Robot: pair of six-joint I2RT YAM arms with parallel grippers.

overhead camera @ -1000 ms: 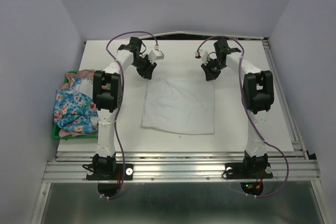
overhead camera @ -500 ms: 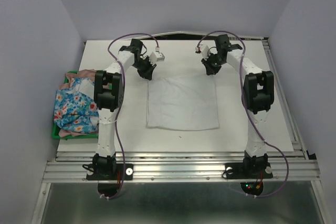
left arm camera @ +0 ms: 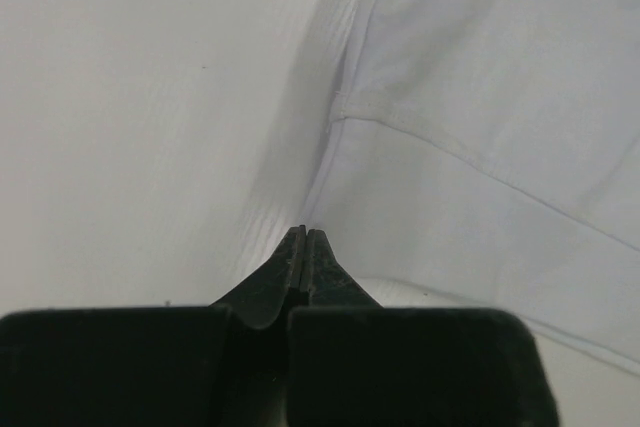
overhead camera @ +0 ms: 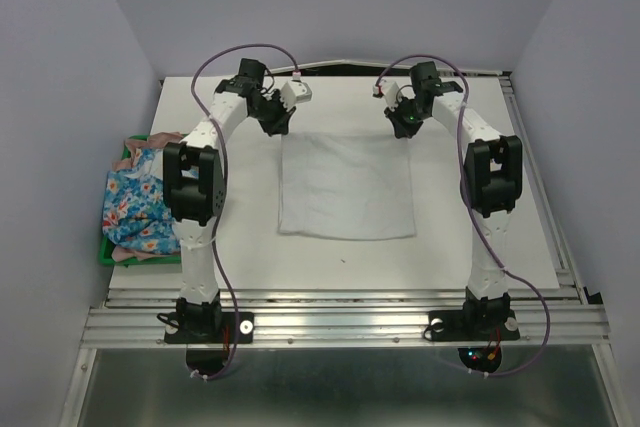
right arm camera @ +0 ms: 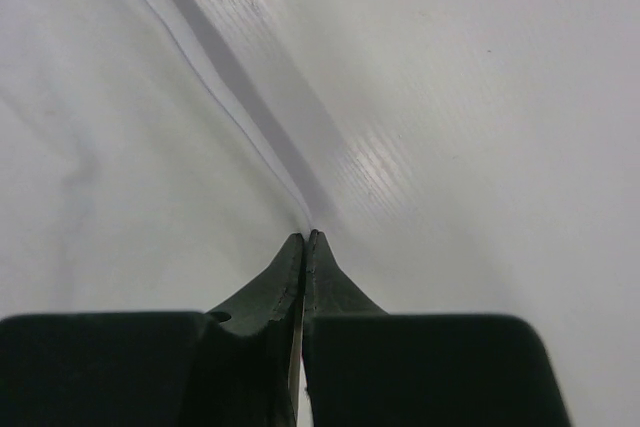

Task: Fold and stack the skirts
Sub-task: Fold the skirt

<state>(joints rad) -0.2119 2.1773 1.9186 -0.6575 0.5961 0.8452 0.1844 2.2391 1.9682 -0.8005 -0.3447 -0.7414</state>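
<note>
White cloth is spread flat in the middle of the bench [overhead camera: 500, 237]: the plain white skirt [overhead camera: 347, 187] is laid out square, apparently for folding. Its far corners are pinched in fully closed jaws by the left pincer [overhead camera: 276, 126] and the right pincer [overhead camera: 403, 128], a hold judged to suit drawing that edge toward the near hem. At the bench's left edge the green tray [overhead camera: 104, 257] is filled by the crumpled blue flowered skirt [overhead camera: 135, 212], with the dusty-pink skirt [overhead camera: 140, 145] bunched at its far end, neither yet folded.
</note>
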